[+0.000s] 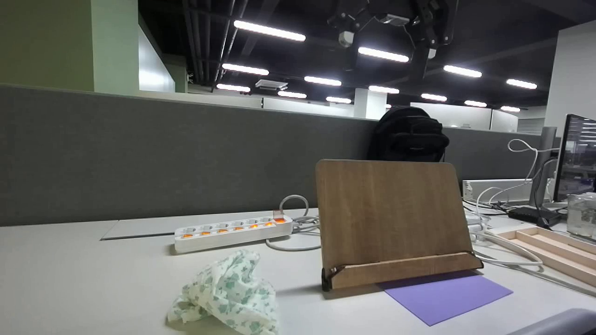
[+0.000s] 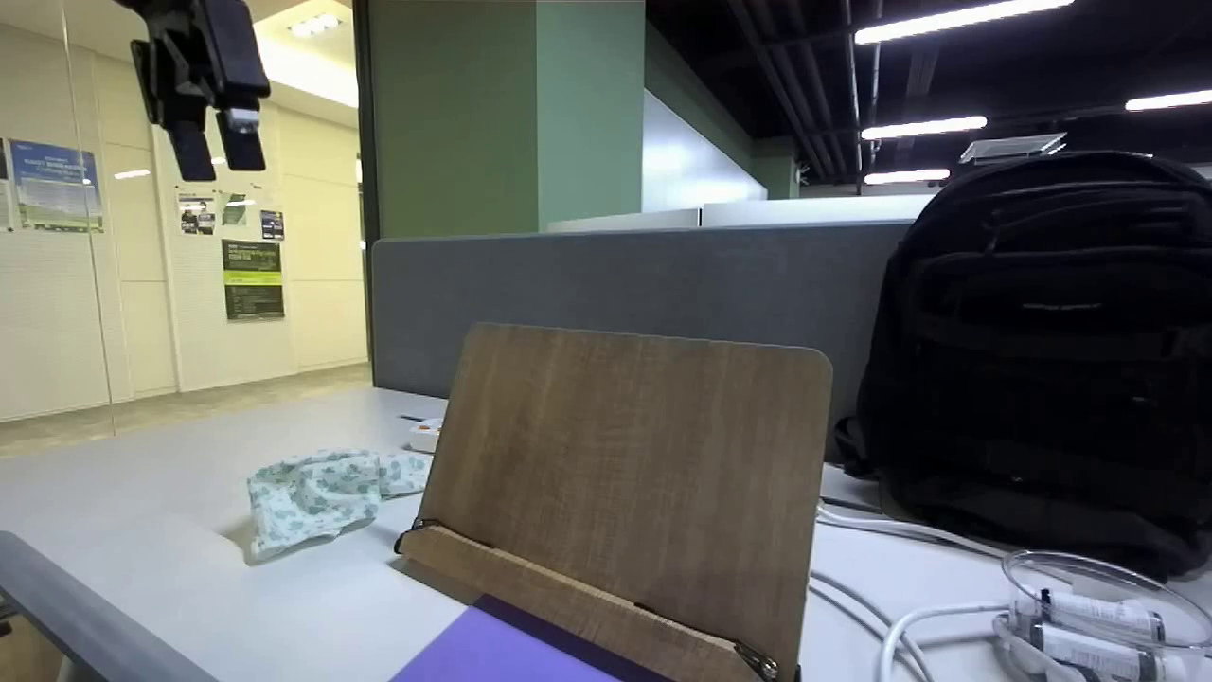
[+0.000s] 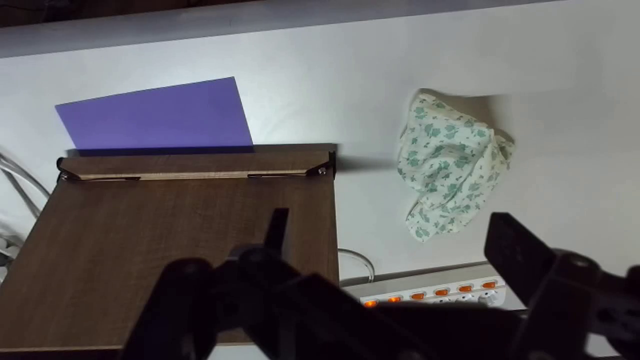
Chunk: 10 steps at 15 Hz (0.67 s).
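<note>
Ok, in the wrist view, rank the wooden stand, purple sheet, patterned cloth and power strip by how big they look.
Largest to smallest:
1. Wooden stand
2. Purple sheet and patterned cloth: too alike to rank
3. Power strip, by what shows; the gripper hides part of it

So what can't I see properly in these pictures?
Cloth: bottom cut off by the lower edge in an exterior view.
Purple sheet: one side hidden by the wooden stand in the wrist view.
Power strip: mostly hidden by the wooden stand in an exterior view.
White tubes: print too small to read in an exterior view.
</note>
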### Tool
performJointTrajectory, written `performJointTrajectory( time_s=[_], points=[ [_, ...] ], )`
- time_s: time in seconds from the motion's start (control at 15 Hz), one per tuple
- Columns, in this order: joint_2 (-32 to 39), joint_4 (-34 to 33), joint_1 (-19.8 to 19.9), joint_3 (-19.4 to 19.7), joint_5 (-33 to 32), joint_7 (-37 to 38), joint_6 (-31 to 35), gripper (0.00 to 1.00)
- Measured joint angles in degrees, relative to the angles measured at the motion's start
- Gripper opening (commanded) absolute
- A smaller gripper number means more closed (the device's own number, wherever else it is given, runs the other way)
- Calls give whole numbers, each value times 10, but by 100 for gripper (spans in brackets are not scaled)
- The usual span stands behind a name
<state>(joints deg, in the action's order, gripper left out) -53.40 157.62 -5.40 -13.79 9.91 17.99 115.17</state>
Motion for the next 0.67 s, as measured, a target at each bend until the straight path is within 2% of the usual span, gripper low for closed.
performJointTrajectory(
  time_s=[0.4, 0.67],
  points=[
    [5, 0, 0, -1, 0, -1, 0, 100],
    [52, 0, -2, -22, 3, 1, 27, 100]
  ],
)
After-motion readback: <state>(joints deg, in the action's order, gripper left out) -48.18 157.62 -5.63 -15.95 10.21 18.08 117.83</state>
